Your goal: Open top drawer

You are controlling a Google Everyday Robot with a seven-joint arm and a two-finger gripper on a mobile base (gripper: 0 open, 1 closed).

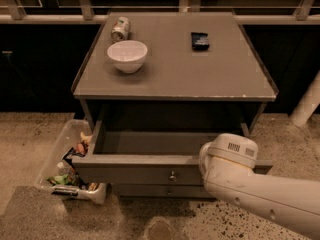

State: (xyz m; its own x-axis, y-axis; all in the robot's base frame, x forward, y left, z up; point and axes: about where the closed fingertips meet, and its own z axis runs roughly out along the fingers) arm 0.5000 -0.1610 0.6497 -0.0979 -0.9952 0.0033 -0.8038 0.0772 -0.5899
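The top drawer (140, 170) of the grey cabinet stands pulled out toward me. Its flat front carries a small round metal knob (172, 175), and its plain grey inside (150, 143) shows nothing in it. A slimmer drawer front (150, 190) sits shut just below. My white arm (235, 169) reaches in from the lower right and covers the right end of the drawer front. My gripper is hidden behind the arm's rounded end link, at the right part of the drawer.
On the cabinet top (200, 74) are a white bowl (127, 55), a tipped can (120, 28) and a small black object (200, 40). A clear bin of snack packs (70, 166) lies on the floor at the left. A white pole (307, 104) stands at the right.
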